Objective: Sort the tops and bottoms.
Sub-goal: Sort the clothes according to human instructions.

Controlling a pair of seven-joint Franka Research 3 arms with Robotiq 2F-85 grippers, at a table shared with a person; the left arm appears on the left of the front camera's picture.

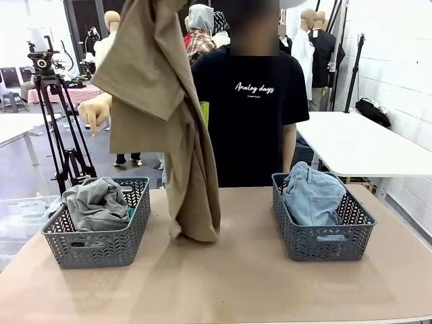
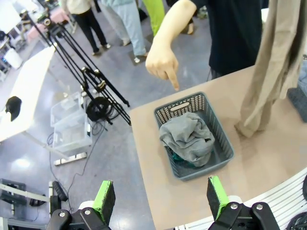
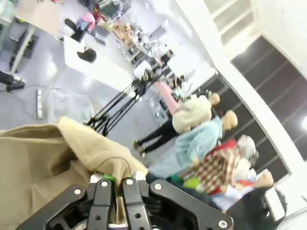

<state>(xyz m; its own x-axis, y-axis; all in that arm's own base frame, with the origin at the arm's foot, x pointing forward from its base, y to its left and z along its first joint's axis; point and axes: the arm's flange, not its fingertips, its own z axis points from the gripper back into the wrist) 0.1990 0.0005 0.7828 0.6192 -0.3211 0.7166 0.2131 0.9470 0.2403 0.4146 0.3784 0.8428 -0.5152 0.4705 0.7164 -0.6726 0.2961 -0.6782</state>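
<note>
Where front hides grip, R wrist: right gripper (image 3: 115, 191) pinching khaki top (image 3: 43, 158).

Two grey baskets (image 1: 101, 246) (image 1: 322, 241) on tan table (image 1: 229, 283); black tripod (image 1: 57, 115) beyond.

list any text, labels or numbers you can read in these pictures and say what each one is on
"Analog days": white script across the chest of the person's black T-shirt, in the front view.
A smaller white line sits just under it on the same shirt: too small to read.
No readable print on the grey baskets, the tan khaki garment or the denim shorts.
</note>
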